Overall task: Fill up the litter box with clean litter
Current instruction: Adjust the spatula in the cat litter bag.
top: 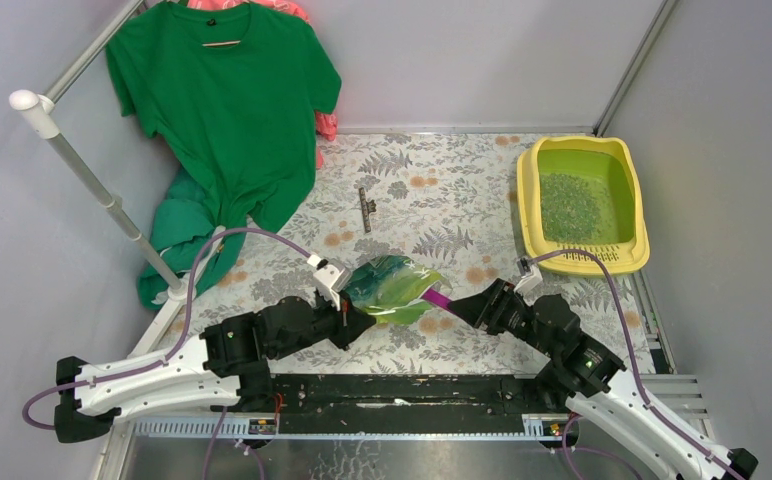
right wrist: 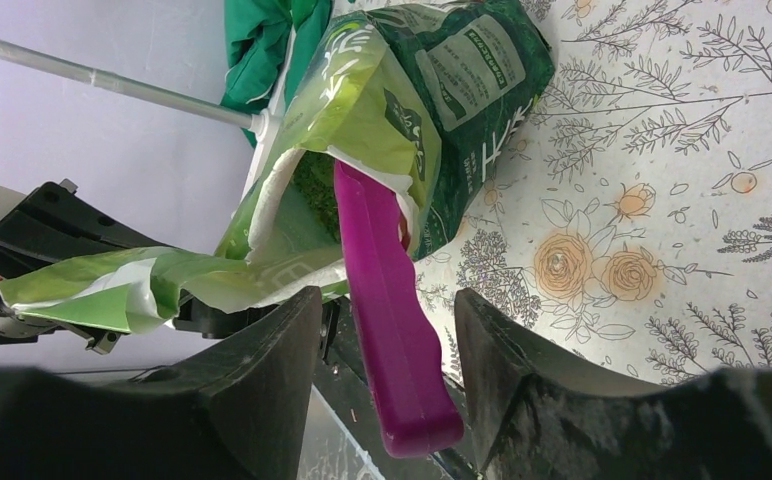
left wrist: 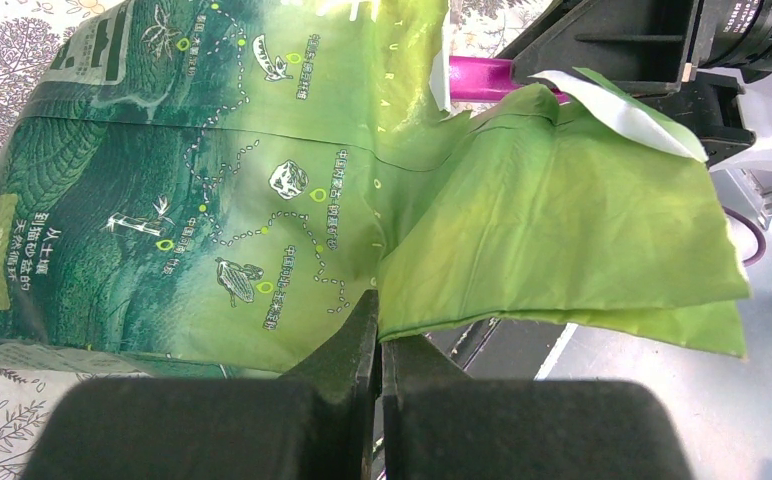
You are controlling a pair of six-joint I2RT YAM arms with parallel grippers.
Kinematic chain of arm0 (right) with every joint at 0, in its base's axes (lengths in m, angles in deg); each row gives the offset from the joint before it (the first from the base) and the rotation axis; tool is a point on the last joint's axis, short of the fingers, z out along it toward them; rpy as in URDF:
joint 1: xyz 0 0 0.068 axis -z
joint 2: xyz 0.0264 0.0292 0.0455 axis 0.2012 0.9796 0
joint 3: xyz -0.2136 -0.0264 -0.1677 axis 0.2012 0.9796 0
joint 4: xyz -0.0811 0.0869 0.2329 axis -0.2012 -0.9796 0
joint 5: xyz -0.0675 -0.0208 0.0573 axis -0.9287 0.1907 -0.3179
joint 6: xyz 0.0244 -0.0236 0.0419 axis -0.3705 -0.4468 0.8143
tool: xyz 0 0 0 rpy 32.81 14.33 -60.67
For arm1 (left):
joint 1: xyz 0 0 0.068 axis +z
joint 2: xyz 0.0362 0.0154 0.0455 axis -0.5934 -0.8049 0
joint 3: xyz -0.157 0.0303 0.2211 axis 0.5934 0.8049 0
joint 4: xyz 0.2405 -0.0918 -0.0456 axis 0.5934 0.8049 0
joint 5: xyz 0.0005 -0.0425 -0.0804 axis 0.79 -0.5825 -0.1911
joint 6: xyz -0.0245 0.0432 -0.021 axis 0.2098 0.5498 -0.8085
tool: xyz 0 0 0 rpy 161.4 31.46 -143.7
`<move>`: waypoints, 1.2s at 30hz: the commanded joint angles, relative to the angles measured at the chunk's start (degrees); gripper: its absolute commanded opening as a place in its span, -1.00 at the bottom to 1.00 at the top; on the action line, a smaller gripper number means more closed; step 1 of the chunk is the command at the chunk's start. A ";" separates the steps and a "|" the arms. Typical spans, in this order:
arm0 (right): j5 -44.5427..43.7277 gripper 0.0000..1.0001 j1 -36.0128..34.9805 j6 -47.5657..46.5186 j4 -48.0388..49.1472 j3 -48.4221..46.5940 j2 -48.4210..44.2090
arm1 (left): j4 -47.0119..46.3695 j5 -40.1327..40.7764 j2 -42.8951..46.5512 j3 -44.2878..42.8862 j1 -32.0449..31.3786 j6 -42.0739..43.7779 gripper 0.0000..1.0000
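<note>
Litter box (top: 528, 205) sits far right on the tabletop (top: 432, 190), with some clean litter (top: 572, 205) inside. Your left gripper (left wrist: 379, 330) has its jaws clamped on the bag (left wrist: 192, 200) flap. Your right gripper (right wrist: 387, 315) has its jaws apart around the scoop (right wrist: 372, 230) handle. If you close off-centre, the scoop could twist and spill granules.

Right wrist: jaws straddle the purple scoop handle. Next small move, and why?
Likely close the right gripper on the purple scoop. Its handle lies between the open jaws with gaps either side, and its head is inside the green bag, whose flap the left gripper pinches. The litter box holds only a patch of clean litter.
</note>
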State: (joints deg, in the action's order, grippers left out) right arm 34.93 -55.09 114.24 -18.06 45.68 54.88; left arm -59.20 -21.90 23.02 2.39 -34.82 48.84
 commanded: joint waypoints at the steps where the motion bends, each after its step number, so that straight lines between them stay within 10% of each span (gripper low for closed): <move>1: 1.10 0.16 -0.05 0.78 1.77 -0.42 -0.51 | -3.03 -1.30 0.01 -3.01 -0.65 -0.59 -0.98; 17: 2.05 0.12 -0.04 1.73 0.20 0.58 -2.32 | -3.21 -1.05 -0.08 -2.71 -0.67 -0.90 -0.98; 26: 1.81 -0.43 -0.02 1.95 -1.13 0.36 -2.86 | -3.24 -1.12 0.21 -2.36 -0.67 -0.96 -0.98; 36: 4.61 -0.89 -0.03 -13.90 -27.14 -30.92 23.93 | -3.29 -1.95 -0.35 -3.03 -0.67 -0.75 -0.98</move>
State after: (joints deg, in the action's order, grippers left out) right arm 37.42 -55.11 110.83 -32.60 28.41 65.78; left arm -59.23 -22.12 22.58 2.17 -34.82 48.73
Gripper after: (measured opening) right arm 0.329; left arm 0.031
